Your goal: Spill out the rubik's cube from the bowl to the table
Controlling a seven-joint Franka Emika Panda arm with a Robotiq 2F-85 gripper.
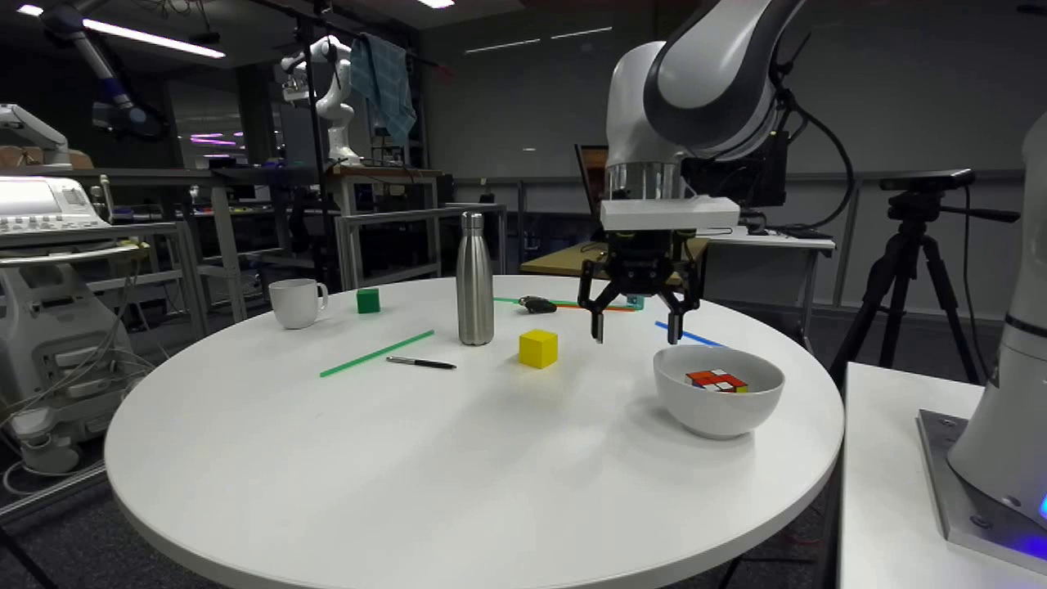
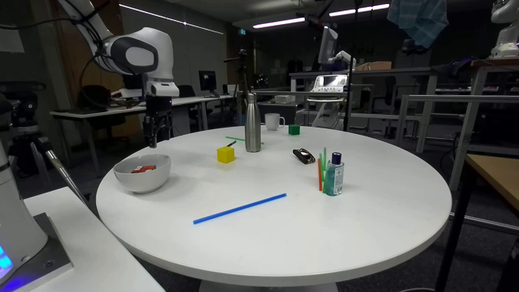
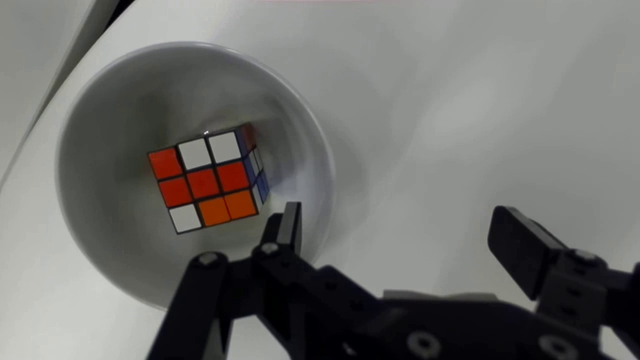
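Wrist view: the black gripper (image 3: 397, 212), spread and empty, is best lowered astride the right rim of the round white bowl (image 3: 302, 142), multicoloured cube (image 3: 204, 182) untouched.

Seeing red, wht + orange sqs w/ blk grid lines on top of Rubik's cube (image 3: 207, 178), blue, wht + a bit of red on its side. Plain wht for bowl (image 1: 712, 415), table (image 1: 409, 474) + mug (image 1: 294, 305). Solid col. on yel block (image 1: 538, 349), grn block (image 1: 368, 300), blue straw (image 2: 240, 209). Metallic silver on btl (image 1: 474, 286). Blk on gripper (image 1: 636, 339).
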